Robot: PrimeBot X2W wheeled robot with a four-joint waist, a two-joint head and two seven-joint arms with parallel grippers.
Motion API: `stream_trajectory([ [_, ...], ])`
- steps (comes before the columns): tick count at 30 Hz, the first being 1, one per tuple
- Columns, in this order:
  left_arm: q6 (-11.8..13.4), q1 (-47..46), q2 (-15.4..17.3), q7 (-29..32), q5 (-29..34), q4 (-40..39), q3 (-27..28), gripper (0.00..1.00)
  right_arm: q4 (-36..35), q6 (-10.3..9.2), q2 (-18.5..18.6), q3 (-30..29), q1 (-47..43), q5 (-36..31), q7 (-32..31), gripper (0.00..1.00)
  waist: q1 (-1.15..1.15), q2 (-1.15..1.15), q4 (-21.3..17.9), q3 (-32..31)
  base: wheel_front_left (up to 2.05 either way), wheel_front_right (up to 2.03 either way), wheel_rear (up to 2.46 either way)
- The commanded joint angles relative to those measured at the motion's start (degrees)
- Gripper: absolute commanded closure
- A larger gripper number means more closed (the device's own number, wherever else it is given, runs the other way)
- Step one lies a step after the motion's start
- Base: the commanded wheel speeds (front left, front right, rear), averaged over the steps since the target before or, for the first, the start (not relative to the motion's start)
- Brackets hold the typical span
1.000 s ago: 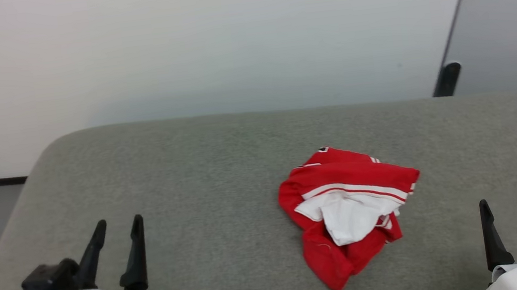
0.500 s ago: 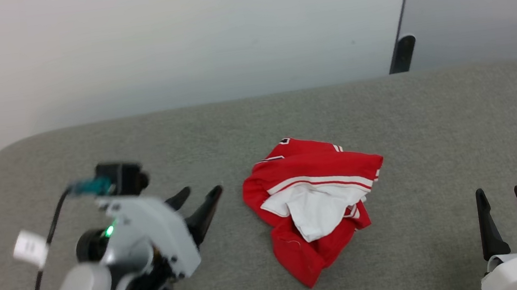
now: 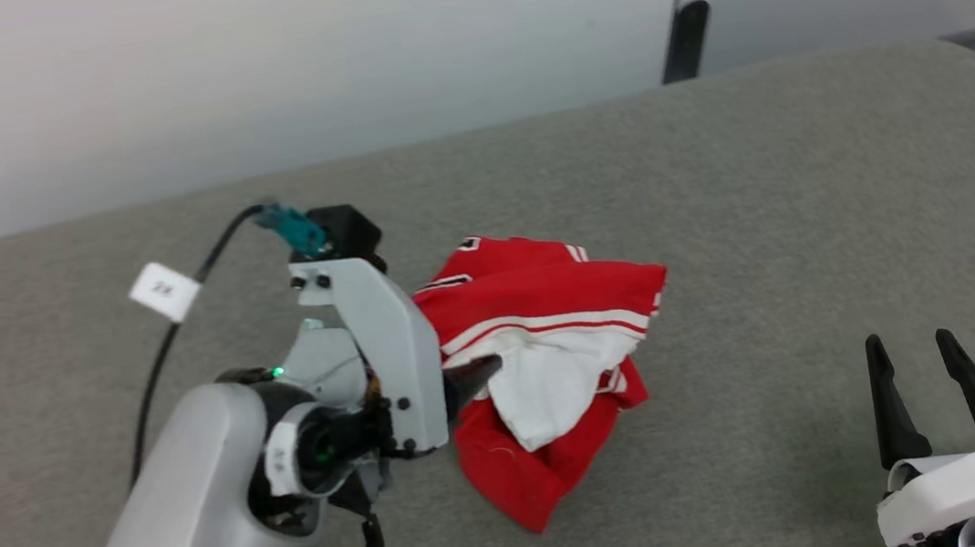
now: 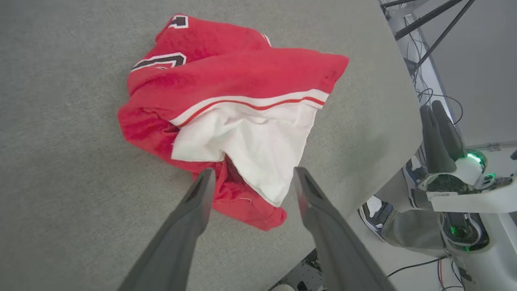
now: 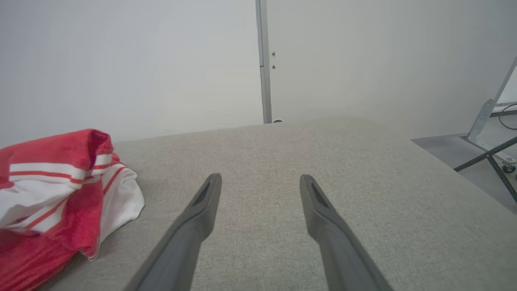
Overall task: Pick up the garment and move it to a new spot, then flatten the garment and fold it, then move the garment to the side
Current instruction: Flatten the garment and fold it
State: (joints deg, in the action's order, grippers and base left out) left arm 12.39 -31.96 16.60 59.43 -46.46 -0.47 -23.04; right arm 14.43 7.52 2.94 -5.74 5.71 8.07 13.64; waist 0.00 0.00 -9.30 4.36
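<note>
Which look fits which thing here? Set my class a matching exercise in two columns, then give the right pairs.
Things:
1 garment
2 sleeve
3 lettering
4 table

Looks:
A grey
B black and white
C plain white
D crumpled, mostly red

Pairs: 1-D, 2-C, 3-B, 4-A

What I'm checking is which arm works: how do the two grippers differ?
The left gripper hangs at the garment, fingers astride its white fold; the right gripper sits apart from it. The left points sideways across the table, the right away from the robot. Both are open, holding nothing.
</note>
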Motion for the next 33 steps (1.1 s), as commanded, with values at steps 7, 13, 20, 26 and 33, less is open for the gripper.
stream_trajectory([
  [7,1.9,-1.9,-0.4,3.7,0.9,3.3,-2.4,0.0,2.0,-0.06,-0.1,1.0,2.1,1.1,1.1,0.0,0.0,0.0,-4.4,3.2,0.0,0.0,0.0],
  [13,2.6,-2.8,-0.9,4.4,1.4,5.4,-3.2,0.0,2.7,-0.06,-0.1,1.6,2.5,1.6,1.5,0.0,0.0,0.0,-5.8,4.2,0.0,0.0,0.0],
  [20,1.7,-3.6,-0.5,3.6,2.6,8.6,-4.3,0.0,3.2,-0.06,-0.1,2.0,3.3,2.3,1.6,0.0,0.0,0.0,-6.5,5.4,0.0,0.0,0.0],
  [26,1.2,-3.9,0.2,3.2,3.5,10.6,-5.0,0.52,2.5,-0.06,-0.1,1.8,3.5,2.7,1.6,0.0,0.0,0.0,-6.5,6.0,0.0,0.0,0.0],
  [33,0.5,-3.8,-0.3,2.8,3.0,11.5,-5.5,1.0,2.3,-0.06,-0.1,1.6,3.7,2.8,1.6,0.0,0.0,0.0,-6.0,6.4,0.0,0.0,0.0],
])
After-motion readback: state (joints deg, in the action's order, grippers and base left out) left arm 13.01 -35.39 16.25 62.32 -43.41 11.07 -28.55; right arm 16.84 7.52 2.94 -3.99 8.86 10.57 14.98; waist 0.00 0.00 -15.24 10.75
